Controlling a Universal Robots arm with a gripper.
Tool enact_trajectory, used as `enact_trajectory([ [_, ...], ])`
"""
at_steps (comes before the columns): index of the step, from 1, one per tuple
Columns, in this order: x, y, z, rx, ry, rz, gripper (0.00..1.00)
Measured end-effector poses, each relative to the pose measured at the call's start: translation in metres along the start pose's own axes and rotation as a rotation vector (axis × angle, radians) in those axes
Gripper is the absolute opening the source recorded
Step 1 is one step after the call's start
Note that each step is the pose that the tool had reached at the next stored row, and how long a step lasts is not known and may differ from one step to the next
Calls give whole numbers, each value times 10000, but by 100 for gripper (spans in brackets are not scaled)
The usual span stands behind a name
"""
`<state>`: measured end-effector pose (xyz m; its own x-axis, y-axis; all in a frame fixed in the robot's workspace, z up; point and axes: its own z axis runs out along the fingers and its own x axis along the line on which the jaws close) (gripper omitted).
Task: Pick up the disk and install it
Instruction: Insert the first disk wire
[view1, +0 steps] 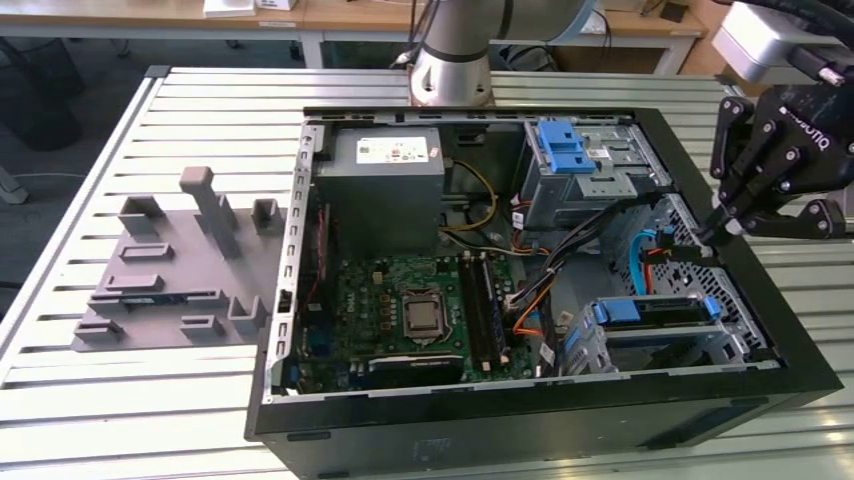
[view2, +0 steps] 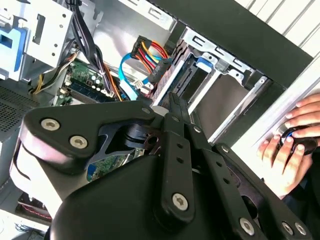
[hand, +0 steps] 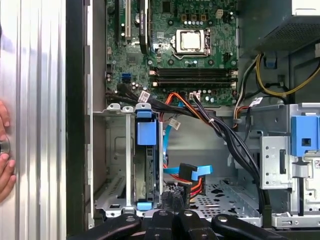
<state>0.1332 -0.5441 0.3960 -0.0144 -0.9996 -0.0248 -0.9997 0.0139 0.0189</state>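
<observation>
- hand (view1: 731, 232) at the case's side wall next to the lower drive cage, fingertips dipped just inside; carries nothing, and it's closed
- disk (hand: 146, 165) already standing on edge in the lower drive cage (hand: 117, 150), blue carrier tabs at both ends; in the exterior view it sits as the blue-railed unit (view1: 650, 312) in that cage
- SATA/power connectors (hand: 192, 175) hang loose just beside the cage, apart from the disk
- judgement: pick and insert look done; step in hand is seating or checking the disk; the next move is to the loose cable connectors beside the cage
- past the cage: motherboard (view1: 414, 310), then power supply (view1: 380, 185), upper bay with blue bracket (view1: 567, 150)
- person's hand (view2: 290, 145) rests on the slatted surface (view1: 160, 400) outside the case
</observation>
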Motion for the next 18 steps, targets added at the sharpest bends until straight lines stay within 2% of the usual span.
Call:
enact_trajectory([
  [2, -1, 0, 7, 0, -1, -1, 11],
  [3, -2, -1, 9, 1, 21, -1, 11],
  [4, -2, -1, 10, 2, 84, 0, 11],
  [6, -11, -1, 23, 10, 259, 3, 11],
  [7, -18, -2, 31, 13, 318, 4, 11],
  [14, -133, -29, 118, 14, 339, 4, 11],
  [15, -146, -33, 131, 14, 343, 5, 11],
  [16, -156, -35, 147, 14, 344, 6, 17],
  [18, -163, -37, 179, 14, 343, 7, 17],
])
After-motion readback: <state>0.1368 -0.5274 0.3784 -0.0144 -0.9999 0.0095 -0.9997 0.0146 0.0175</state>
